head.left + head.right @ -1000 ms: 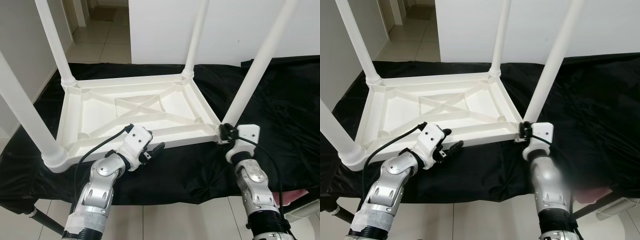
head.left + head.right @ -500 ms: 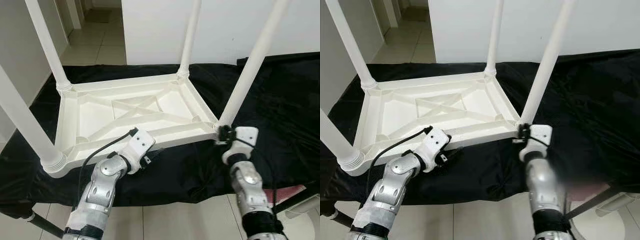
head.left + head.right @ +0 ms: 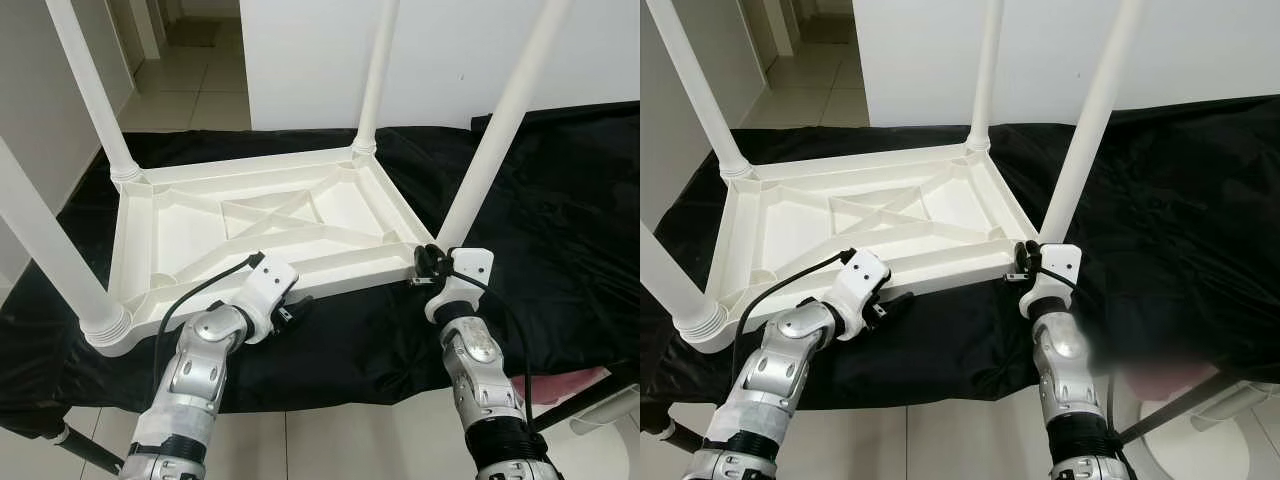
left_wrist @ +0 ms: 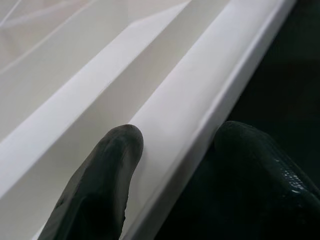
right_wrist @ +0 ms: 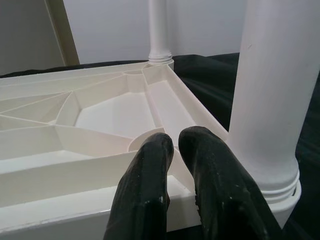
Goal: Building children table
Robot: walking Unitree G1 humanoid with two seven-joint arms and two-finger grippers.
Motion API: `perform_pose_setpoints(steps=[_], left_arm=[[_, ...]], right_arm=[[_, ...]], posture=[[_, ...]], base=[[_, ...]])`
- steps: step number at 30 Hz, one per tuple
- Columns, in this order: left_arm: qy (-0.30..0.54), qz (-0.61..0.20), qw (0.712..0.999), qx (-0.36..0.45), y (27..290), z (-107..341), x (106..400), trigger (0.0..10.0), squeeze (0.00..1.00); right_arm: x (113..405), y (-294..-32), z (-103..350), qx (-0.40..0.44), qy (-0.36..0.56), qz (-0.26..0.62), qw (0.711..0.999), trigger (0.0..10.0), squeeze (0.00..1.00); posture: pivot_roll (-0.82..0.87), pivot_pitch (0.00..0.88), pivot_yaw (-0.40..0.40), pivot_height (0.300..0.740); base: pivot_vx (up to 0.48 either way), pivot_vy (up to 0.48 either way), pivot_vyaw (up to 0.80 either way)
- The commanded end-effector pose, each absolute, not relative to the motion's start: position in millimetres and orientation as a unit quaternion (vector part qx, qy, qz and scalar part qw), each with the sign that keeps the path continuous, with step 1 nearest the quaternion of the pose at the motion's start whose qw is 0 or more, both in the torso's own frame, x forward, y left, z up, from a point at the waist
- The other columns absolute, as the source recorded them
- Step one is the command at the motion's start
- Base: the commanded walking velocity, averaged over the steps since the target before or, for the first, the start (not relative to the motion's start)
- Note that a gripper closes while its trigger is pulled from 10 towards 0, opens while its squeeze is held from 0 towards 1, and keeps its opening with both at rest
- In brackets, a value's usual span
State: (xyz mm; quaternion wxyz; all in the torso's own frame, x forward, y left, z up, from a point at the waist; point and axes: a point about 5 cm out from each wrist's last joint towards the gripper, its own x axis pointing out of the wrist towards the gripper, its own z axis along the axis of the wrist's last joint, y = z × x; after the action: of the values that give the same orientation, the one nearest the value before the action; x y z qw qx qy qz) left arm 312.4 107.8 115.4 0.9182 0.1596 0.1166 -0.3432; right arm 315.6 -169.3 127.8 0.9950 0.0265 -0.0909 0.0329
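Black cloth (image 3: 560, 200) is supporting an upturned white table (image 3: 260, 225); left gripper (image 4: 175, 165) is straddling its rim, right gripper (image 5: 175, 150) nearly closed beside a leg (image 5: 272, 100).

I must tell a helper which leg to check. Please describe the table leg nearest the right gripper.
On the black cloth lies an upturned white table, four legs pointing up. The leg stands at its near corner on the robot's right, beside the right gripper. The other near leg stands far off, at the left corner.

left gripper (image 4: 170, 165) at our 11 o'clock, fingers spread | right gripper (image 5: 175, 150) at our 1 o'clock, fingers nearly together | both forearms raised
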Motion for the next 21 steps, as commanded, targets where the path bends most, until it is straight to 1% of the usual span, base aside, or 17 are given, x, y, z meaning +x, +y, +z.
perform_pose_setpoints(steps=[1, 6, 8, 13, 14, 16, 17, 18, 21], left_arm=[[0.117, -0.164, 0.963, 0.177, 127.5, 109.4, 319.9, 10.0, 0.0], [0.12, -0.158, 0.962, 0.19, 131.6, 109.2, 320.7, 10.0, 0.0], [0.13, -0.15, 0.96, 0.195, 137.1, 108.3, 321.5, 10.0, 0.0], [0.136, -0.147, 0.963, 0.18, 139.7, 108.8, 321.5, 10.0, 0.0], [0.139, -0.153, 0.963, 0.174, 137.9, 108.5, 320.5, 9.2, 0.0], [0.139, -0.153, 0.963, 0.174, 137.9, 108.5, 320.5, 9.2, 0.0], [0.139, -0.156, 0.963, 0.172, 136.9, 108.4, 320.0, 8.8, 0.0], [0.137, -0.16, 0.963, 0.166, 135.4, 108.8, 319.2, 0.0, 0.0], [0.132, -0.167, 0.964, 0.156, 132.7, 110.4, 317.9, 0.0, 0.0]], right_arm=[[315.6, -169.1, 129.6, 0.025, -0.096, 0.034, 0.994, 10.0, 0.0], [314.9, -169.3, 129.1, 0.025, -0.095, 0.035, 0.995, 10.0, 0.0], [314.7, -169.2, 128.7, 0.024, -0.094, 0.035, 0.995, 10.0, 0.0], [315.1, -168.9, 128.7, 0.024, -0.093, 0.034, 0.995, 10.0, 0.0], [315.7, -167.6, 128.9, 0.026, -0.094, 0.035, 0.995, 10.0, 0.0], [315.7, -167.6, 128.9, 0.026, -0.094, 0.035, 0.995, 10.0, 0.0], [315.9, -166.8, 129.1, 0.026, -0.094, 0.036, 0.995, 10.0, 0.0], [316.2, -165.6, 129.3, 0.027, -0.095, 0.037, 0.994, 10.0, 0.0], [316.9, -164.1, 129.7, 0.028, -0.095, 0.04, 0.994, 10.0, 0.0]], posture=[[0.03, 0.022, 0.006, 0.74], [0.03, 0.028, 0.003, 0.74], [0.03, 0.029, 0.005, 0.74], [0.03, 0.029, 0.005, 0.74], [0.03, 0.027, 0.003, 0.74], [0.03, 0.027, 0.003, 0.74], [0.03, 0.027, 0.003, 0.74], [0.03, 0.026, 0.001, 0.74], [0.03, 0.025, 0.0, 0.74]], base=[[0.0, 0.0, 0.0], [0.0, 0.0, 0.0], [0.0, 0.0, 0.0], [0.0, 0.0, 0.0], [0.0, 0.0, 0.0], [0.0, 0.0, 0.0], [0.0, 0.0, 0.0], [0.0, 0.0, 0.0], [0.0, 0.0, 0.0]])
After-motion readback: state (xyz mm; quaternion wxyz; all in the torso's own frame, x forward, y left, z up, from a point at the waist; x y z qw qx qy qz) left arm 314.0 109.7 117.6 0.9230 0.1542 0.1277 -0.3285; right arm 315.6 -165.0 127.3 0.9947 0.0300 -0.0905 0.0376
